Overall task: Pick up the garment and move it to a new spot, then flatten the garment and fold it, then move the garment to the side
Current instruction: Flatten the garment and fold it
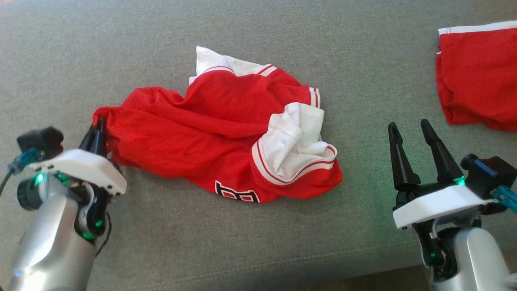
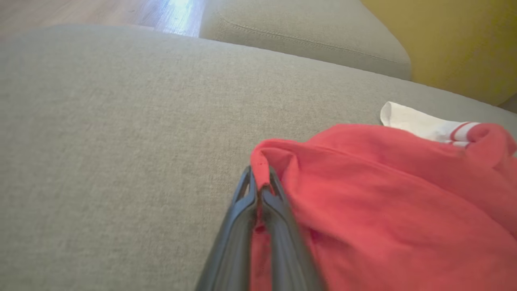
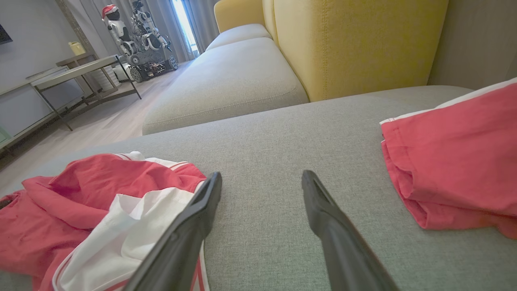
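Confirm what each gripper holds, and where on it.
Left gripper pinches the crumpled red-and-white jersey by a red edge fold at its left end. Right gripper open, empty.

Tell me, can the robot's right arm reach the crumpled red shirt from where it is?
Probably yes. The right gripper is open, and only bare grey cushion lies between it and the crumpled red shirt. The left gripper pinches the opposite corner, so it is not in the way.

Grey fabric couch seat (image 1: 258, 32), yellow backrest (image 3: 351, 44) far, pale wood floor (image 3: 101, 121), metal-leg table (image 3: 80, 66) far left, bright curtained window (image 3: 180, 20).
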`<state>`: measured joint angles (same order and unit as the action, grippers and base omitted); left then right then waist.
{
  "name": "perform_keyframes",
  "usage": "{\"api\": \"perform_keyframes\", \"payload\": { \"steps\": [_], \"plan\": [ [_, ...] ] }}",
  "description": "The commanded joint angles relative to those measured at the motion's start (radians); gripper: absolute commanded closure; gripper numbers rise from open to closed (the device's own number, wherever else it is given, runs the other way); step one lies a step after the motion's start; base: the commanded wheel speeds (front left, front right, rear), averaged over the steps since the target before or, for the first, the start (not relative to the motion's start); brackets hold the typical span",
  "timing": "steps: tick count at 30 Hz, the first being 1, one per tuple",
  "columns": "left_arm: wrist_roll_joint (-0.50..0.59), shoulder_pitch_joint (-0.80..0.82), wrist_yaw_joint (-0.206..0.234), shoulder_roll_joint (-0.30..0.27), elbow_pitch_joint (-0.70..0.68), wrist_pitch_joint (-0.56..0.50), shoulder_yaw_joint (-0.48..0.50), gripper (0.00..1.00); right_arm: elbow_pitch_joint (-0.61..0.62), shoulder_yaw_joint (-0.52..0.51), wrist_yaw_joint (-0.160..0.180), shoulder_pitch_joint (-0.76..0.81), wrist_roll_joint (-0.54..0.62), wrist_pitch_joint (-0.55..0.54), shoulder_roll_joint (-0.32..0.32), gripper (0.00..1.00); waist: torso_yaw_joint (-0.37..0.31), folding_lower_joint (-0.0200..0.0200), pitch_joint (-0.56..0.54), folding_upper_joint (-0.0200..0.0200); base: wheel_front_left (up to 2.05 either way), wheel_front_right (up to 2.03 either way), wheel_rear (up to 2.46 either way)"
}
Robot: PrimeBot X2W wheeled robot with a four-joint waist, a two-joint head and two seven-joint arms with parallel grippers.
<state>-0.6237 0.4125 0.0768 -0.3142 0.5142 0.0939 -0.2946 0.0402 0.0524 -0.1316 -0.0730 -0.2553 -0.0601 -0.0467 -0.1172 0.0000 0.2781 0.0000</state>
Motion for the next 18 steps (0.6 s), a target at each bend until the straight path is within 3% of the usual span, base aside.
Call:
{"api": "perform_keyframes", "payload": {
  "steps": [1,2,3,4,10,18],
  "plan": [
    [-0.009,0.015,-0.009,-0.027,-0.014,0.015,0.048,0.95,0.031,0.017,0.001,-0.020,-0.008,0.010,-0.004,0.00,0.002,0.0000,-0.001,0.0000,0.00,0.00,0.00],
    [-0.014,0.007,-0.014,-0.022,-0.001,0.022,0.048,0.83,0.031,0.016,0.001,-0.018,-0.009,0.010,-0.004,0.00,0.005,0.0000,-0.002,0.0000,0.00,0.00,0.00],
    [-0.014,0.002,-0.016,-0.018,0.009,0.031,0.046,0.47,0.031,0.014,0.001,-0.018,-0.010,0.010,-0.004,0.00,0.009,0.0000,-0.003,0.0000,0.00,0.00,0.00],
    [-0.013,-0.001,-0.018,-0.013,0.017,0.043,0.045,0.00,0.031,0.014,0.001,-0.018,-0.010,0.009,-0.004,0.00,0.014,0.0000,-0.006,0.0000,0.00,0.00,0.00],
    [-0.002,-0.034,-0.013,0.017,0.018,0.127,0.046,0.00,0.037,0.011,0.001,-0.019,0.002,0.007,-0.004,0.00,0.045,0.0000,-0.045,0.0000,0.00,0.00,0.00],
    [0.118,-0.151,0.076,0.040,-0.177,0.167,0.078,0.00,0.041,0.016,0.001,0.006,0.040,-0.013,-0.004,0.00,0.087,0.0000,-0.129,0.0000,0.00,0.00,0.00]
  ]
}}
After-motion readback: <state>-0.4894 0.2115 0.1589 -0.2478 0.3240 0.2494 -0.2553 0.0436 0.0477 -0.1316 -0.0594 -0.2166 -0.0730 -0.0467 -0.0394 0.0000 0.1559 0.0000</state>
